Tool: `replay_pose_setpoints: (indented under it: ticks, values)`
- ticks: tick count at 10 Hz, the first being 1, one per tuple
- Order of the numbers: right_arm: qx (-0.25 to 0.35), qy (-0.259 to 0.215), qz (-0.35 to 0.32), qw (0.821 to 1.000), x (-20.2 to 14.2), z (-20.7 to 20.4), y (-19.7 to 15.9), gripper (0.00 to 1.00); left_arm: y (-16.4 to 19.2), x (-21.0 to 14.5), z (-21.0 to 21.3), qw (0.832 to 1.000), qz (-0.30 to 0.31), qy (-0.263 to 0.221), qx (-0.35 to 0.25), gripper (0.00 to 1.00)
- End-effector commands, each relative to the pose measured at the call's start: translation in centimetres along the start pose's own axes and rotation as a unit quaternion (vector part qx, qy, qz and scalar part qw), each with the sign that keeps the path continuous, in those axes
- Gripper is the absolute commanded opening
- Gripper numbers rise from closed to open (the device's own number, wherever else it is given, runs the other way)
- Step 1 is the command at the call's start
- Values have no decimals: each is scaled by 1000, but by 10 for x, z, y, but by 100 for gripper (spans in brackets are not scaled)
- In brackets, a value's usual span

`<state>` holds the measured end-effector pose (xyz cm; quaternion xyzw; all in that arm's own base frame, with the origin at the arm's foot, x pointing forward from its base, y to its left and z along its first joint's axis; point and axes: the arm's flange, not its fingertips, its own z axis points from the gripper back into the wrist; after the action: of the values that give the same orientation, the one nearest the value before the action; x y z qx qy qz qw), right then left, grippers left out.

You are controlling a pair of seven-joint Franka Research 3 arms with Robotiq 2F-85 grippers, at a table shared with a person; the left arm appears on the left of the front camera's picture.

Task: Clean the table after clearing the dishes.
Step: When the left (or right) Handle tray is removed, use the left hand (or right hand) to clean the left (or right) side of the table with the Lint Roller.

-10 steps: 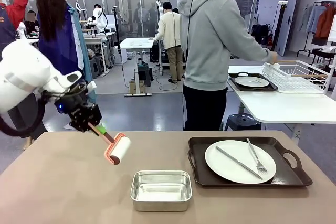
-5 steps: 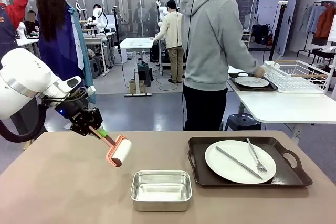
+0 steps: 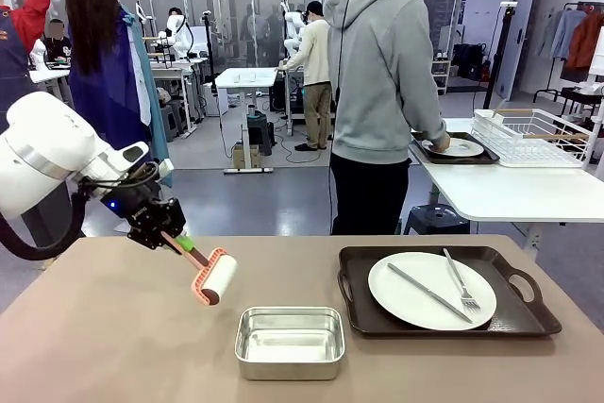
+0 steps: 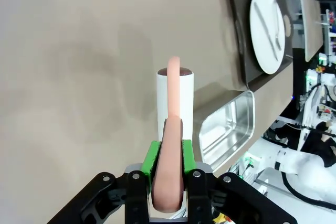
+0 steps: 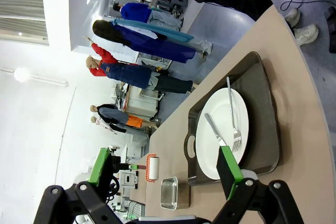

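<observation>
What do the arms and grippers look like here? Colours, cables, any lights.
Left arm: glossy white, rounded links. A black cable loops under it, and there is a small blue light at the wrist. Left gripper: black, with linkage-style fingers and bright green pads. Right gripper: the same black build and green pads.

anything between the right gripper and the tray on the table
Nothing visible does: the open right gripper faces the tray and its plate directly; the silver pan sits off to one side.
</observation>
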<state>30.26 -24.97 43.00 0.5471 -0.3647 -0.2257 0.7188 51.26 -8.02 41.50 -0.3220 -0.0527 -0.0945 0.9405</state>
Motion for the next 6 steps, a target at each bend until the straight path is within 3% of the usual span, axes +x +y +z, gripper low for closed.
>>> replay_pose_setpoints:
  ticks: [1, 4, 6]
  values:
    - [2, 2, 3, 1000, -1, 0, 3, 100, 18, 2, -12, 999, 12, -24, -20, 22]
    - [2, 2, 3, 1000, -1, 0, 3, 100, 48, -7, -34, 997, 45, -57, -40, 22]
    - [2, 2, 3, 1000, -1, 0, 3, 100, 77, -21, -47, 994, 82, -51, -47, 22]
